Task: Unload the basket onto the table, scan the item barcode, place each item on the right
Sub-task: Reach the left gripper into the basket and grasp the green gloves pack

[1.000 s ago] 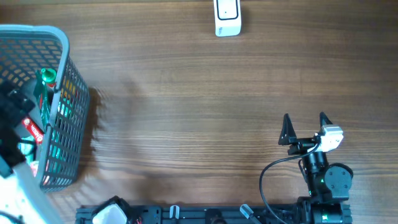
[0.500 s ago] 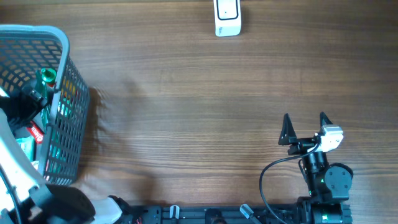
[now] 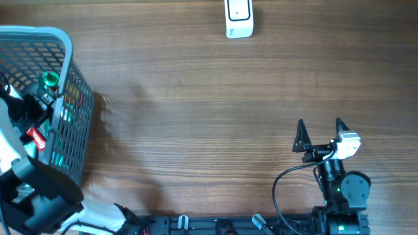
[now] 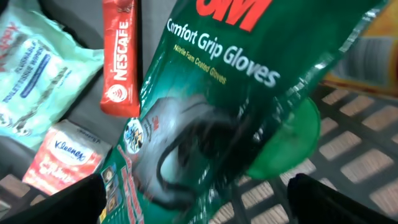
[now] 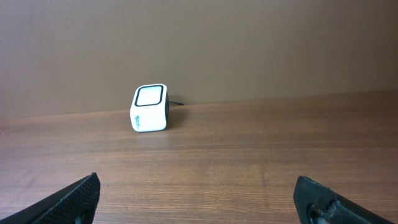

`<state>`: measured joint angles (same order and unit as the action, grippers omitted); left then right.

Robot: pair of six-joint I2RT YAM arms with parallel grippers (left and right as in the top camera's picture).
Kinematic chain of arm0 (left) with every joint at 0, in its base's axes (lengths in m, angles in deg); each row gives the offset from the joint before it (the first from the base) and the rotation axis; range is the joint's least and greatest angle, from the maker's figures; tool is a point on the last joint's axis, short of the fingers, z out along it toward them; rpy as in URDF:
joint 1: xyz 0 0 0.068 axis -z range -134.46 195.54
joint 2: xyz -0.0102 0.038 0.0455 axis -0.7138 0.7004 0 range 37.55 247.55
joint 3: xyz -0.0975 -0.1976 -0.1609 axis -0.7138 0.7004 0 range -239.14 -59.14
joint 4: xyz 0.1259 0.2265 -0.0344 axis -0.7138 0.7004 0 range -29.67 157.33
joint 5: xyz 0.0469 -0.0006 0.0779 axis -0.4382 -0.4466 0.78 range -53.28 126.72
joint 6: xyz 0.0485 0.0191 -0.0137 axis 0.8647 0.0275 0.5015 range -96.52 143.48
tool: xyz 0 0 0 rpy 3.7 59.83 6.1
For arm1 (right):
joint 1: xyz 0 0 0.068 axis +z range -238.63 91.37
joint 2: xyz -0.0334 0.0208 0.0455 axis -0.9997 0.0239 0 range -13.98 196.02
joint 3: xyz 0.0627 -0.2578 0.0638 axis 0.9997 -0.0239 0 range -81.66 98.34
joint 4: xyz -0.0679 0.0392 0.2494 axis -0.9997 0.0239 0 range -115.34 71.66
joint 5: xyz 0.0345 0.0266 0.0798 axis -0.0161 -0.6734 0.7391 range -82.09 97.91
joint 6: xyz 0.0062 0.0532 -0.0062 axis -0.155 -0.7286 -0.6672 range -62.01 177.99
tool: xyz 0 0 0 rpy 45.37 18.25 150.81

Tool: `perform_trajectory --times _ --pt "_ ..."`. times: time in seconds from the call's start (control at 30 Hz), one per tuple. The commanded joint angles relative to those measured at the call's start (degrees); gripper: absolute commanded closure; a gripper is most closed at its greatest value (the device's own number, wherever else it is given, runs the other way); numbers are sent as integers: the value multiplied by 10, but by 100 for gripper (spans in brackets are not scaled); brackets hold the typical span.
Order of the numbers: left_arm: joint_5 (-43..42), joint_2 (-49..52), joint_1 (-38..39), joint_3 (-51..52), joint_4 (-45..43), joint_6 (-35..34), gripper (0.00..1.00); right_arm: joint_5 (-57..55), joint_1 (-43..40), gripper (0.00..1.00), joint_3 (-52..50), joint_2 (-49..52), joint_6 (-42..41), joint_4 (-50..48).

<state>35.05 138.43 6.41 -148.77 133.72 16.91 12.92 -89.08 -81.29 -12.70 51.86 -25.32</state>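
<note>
Wood-grain counter [image 3: 196,98] carries everything. Inside the grey mesh basket [image 3: 65,46] at its left edge, the left fingers [image 4: 62,202] are spread wide and closing, with a green 3M gloves pack [image 4: 249,93] between them and just ahead; whether they touch it I cannot tell. Beside that pack lie 3 others: a red Nescafe stick [image 4: 121,59], a Kleenex pack [image 4: 65,155] and a pale green wipes pack [image 4: 37,68]. The right fingers [image 3: 300,137] stand apart and empty over the right middle of the counter, facing the white scanner [image 3: 239,18] well apart at the far edge.
</note>
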Motion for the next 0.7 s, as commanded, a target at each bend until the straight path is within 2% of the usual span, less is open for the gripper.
perform_trajectory --times 0.0,0.23,0.4,0.47,0.5,0.57,0.67 --pt "-19 32 -3 -2 -16 5 4 -7 2 0 0 1 6 -2" --pt "-49 59 -4 -2 -59 5 4 -7 2 0 0 1 5 -2" --pt "-49 61 -4 26 -99 5 8 -7 2 0 0 1 6 -2" --pt "-49 61 -4 42 -118 5 12 -7 2 0 0 1 6 -2" --pt "-49 61 -4 55 -130 5 21 -7 2 0 0 1 6 -2" --pt "-46 61 -4 64 -134 5 46 -7 2 0 0 1 6 -2" --pt "-31 61 -9 64 -139 5 94 -7 2 0 0 1 6 -2"
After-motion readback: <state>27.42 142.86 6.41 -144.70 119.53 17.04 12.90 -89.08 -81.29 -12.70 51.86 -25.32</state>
